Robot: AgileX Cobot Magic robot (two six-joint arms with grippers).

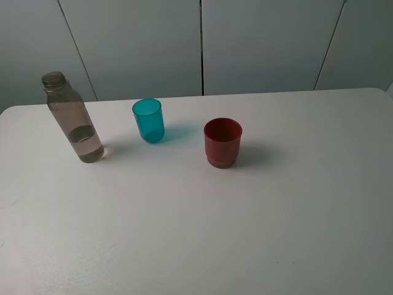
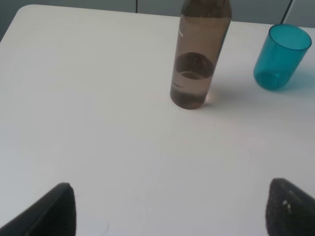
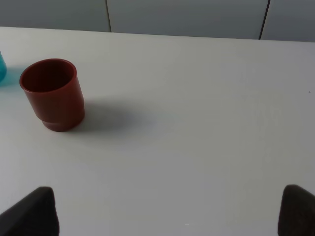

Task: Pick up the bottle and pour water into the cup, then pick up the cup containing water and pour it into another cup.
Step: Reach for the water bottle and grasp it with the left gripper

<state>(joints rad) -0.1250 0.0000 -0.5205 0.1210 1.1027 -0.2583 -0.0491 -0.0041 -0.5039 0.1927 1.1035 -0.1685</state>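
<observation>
A tall smoky grey-brown bottle (image 1: 72, 118) stands upright at the left of the white table, a little water in its base. The teal cup (image 1: 148, 120) stands to its right, and the dark red cup (image 1: 222, 142) further right, nearer the middle. Neither arm shows in the exterior high view. In the left wrist view the bottle (image 2: 198, 59) and teal cup (image 2: 281, 56) stand well ahead of my left gripper (image 2: 170, 209), whose fingers are wide apart and empty. In the right wrist view my right gripper (image 3: 170, 211) is open, the red cup (image 3: 53, 94) far ahead and off to one side.
The white table (image 1: 258, 233) has a rounded far-left corner and a far edge just behind the three vessels. Grey wall panels (image 1: 202, 43) rise behind it.
</observation>
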